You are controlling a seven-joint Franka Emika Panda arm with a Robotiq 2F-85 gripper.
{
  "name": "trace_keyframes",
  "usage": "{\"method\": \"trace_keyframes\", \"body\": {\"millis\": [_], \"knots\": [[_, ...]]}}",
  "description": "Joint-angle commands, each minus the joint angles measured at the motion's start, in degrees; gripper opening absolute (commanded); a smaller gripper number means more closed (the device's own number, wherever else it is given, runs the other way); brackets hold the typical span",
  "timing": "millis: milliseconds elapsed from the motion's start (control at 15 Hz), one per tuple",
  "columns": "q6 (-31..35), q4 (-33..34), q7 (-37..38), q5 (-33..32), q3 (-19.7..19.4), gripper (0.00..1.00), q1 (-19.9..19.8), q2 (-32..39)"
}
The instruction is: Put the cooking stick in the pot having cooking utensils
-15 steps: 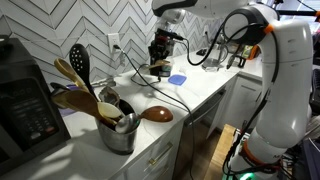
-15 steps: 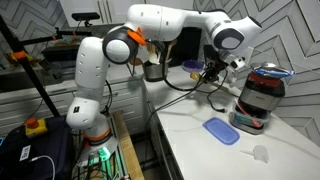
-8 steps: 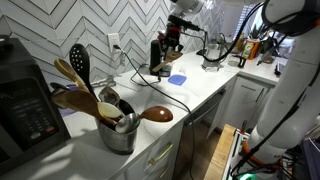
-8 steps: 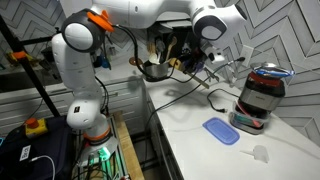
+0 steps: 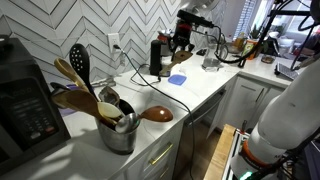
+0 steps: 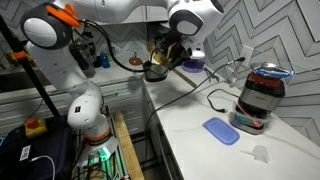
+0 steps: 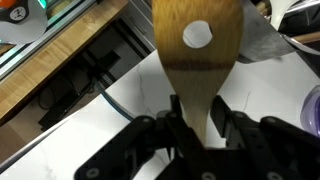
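My gripper [image 7: 200, 128] is shut on the handle of the cooking stick [image 7: 197, 48], a light tan wooden utensil whose flat oval head has a round hole. In both exterior views the gripper [image 5: 183, 45] [image 6: 173, 55] holds the stick [image 5: 178, 58] in the air above the white counter. The shiny steel pot [image 5: 118, 135] stands at the counter's near end, with wooden spoons and a black slotted spoon [image 5: 78, 60] sticking out. It also shows in an exterior view [image 6: 155, 70], just left of and below the gripper.
A dark reddish-brown wooden spoon [image 5: 155, 114] sticks out of the pot. A tall dark coffee grinder [image 5: 156, 55] stands by the wall. A blue lid [image 6: 220, 130] and a red-and-black appliance [image 6: 260, 95] sit on the counter. A black cable [image 5: 165, 95] runs across it.
The arm has swung along the counter, carrying the stick. In an exterior view the gripper moved left from above the counter's middle to beside the pot. The grip stayed shut.
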Motion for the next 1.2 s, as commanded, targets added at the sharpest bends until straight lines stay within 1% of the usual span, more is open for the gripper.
{"method": "trace_keyframes", "body": {"millis": [0, 67, 200, 400, 533, 600, 667, 800, 867, 933, 1067, 1133], "knots": [[-4.77, 3.09, 5.02, 2.88, -0.95, 0.10, 0.19, 0.41], [-7.79, 4.03, 9.15, 3.41, -1.27, 0.10, -0.32, 0.23], [-9.75, 4.93, 15.89, 1.32, -1.20, 0.10, -0.95, -0.79], [-12.50, 5.97, 26.41, 2.00, -0.93, 0.10, -1.10, -1.59], [-12.46, 5.11, 33.95, 1.55, 0.41, 0.10, -0.60, -2.36], [-11.43, 5.97, 27.94, 1.46, -0.74, 0.35, -0.41, -1.20], [-11.52, 5.97, 30.50, 1.45, -0.34, 0.35, -0.29, -1.36], [-11.53, 5.95, 32.68, 1.44, 0.17, 0.35, -0.05, -1.42], [-10.04, 6.26, 33.07, 2.48, 0.67, 0.10, 0.37, -0.62], [-8.48, 6.30, 33.11, 4.65, 0.71, 0.10, 0.63, -0.30], [-5.97, 6.20, 32.96, 12.14, -0.42, 0.10, 0.88, 0.13], [-5.04, 6.08, 32.25, 14.79, -0.71, 0.10, 0.92, 0.12]]}}
